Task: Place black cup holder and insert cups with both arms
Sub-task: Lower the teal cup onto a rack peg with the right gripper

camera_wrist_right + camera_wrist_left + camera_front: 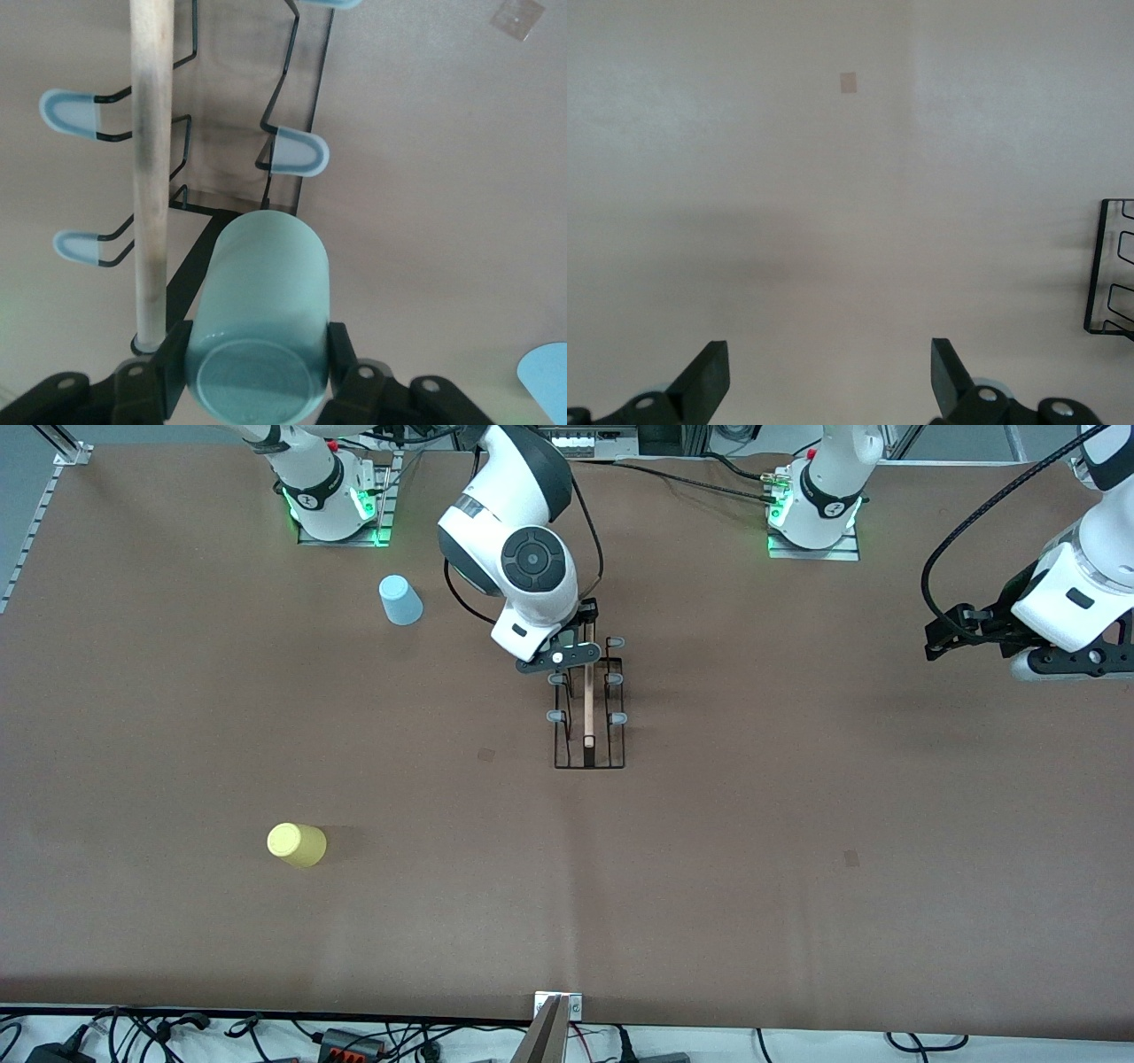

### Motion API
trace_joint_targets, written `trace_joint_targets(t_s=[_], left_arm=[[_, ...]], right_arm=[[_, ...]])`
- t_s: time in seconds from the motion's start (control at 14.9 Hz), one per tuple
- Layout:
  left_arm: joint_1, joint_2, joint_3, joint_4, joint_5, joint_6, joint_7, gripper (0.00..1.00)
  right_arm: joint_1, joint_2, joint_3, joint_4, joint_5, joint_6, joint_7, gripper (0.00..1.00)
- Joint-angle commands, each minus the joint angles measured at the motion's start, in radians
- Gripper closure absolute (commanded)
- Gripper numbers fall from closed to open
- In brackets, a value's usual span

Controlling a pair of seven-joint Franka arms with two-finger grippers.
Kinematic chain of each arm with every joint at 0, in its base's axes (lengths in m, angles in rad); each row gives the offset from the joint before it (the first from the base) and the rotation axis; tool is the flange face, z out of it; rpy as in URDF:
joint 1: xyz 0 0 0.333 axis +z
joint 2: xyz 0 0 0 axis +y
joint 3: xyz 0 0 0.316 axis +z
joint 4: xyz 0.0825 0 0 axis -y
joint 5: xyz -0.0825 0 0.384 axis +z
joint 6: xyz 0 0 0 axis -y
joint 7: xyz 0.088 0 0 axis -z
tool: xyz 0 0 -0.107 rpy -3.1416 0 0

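The black cup holder (589,707) stands upright at mid-counter (797,850), its wooden bar (588,700) running toward the front camera. The right gripper (257,367) hangs over the holder's end nearest the robot bases, fingers (173,363) clamped on the sides of a mint green cup (259,328). In the right wrist view the cup lies alongside the bar, close to a grey-blue-tipped peg (299,152). The left gripper (830,376) waits over bare counter toward the left arm's end, fingers (709,372) spread wide and holding nothing.

Two cups remain loose: a light blue cup (400,600) near the right arm's base and a yellow cup (297,844) nearer the front camera.

The risk appears to lie in alignment: if the cup's mouth misses the peg and catches the wire or bar, the push could tip or drag the light rack, which nothing steadies.
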Motion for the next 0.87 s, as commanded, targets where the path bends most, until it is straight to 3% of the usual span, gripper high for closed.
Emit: trace_joint_targets(t_s=[0.0,0.81], left_arm=[[-0.006,0.010,0.006,0.032,0.013,-0.030,0.005,0.00],[-0.006,0.013,0.009,0.046,0.011,-0.034,0.013,0.00]], right_arm=[[0.007,0.009,0.001,0.011,-0.011,0.009,0.007,0.68],[0.005,0.057,-0.001,0.009,-0.029,0.042,0.007,0.66]])
